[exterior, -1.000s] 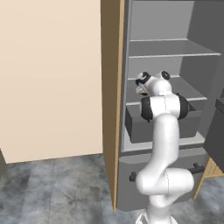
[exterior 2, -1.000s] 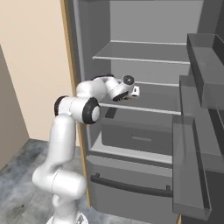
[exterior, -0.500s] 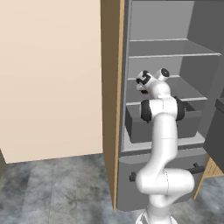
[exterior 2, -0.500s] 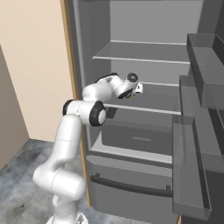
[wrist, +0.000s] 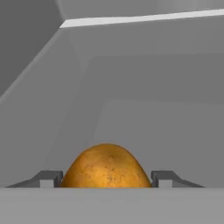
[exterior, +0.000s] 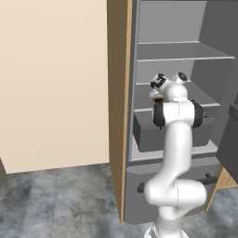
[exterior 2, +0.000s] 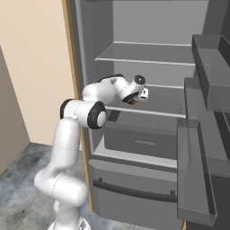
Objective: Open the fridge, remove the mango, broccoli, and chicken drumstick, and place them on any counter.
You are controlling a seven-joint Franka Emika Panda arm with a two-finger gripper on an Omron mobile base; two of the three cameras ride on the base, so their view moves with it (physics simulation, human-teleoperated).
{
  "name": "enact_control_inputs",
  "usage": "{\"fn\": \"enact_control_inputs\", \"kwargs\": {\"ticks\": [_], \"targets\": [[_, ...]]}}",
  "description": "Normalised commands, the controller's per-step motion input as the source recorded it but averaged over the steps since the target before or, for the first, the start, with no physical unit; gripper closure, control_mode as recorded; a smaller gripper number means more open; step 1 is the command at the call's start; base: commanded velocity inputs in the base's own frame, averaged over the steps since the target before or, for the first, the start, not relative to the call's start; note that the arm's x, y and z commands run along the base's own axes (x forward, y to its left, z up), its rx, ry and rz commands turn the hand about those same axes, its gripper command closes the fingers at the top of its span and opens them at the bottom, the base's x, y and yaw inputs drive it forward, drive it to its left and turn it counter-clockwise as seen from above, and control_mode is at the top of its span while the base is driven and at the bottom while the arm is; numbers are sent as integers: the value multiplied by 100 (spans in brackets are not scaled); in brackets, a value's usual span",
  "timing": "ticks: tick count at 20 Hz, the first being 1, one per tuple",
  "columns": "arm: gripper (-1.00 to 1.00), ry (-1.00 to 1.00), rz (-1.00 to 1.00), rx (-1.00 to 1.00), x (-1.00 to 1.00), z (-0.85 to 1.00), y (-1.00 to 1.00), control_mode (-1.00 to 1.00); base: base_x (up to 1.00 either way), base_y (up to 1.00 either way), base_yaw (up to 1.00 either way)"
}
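Swung further into the fridge since a second ago, wrist rolled, elbow pulled in.
Two-finger gripper [wrist: 106,178] pinches the small orange mango between both fingertips [wrist: 49,178], its rounded end pointing away from the hand, above the front edge of the tall dark grey fridge's [exterior 2: 148,67] middle shelf [exterior 2: 168,105]; getting out means drawing back past the open door's bins [exterior 2: 197,179].

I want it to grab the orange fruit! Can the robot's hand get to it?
Probably yes: the mango sits right between the hand's fingers inside the open fridge, with nothing in the way.
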Motion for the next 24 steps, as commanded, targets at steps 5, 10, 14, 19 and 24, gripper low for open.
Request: {"fn": "enact_control_inputs", "kwargs": {"ticks": [5,10,14,19,24], "targets": [[100,-25,0,0,-100,6,0,-100,0,0,0],[100,-35,-3,0,-100,76,3,-100,0,0,0],[100,-16,0,0,-100,100,2,-100,0,0,0],[100,3,0,0,-100,100,9,-100,0,0,0],[100,27,0,0,-100,100,16,-100,0,0,0]]}}
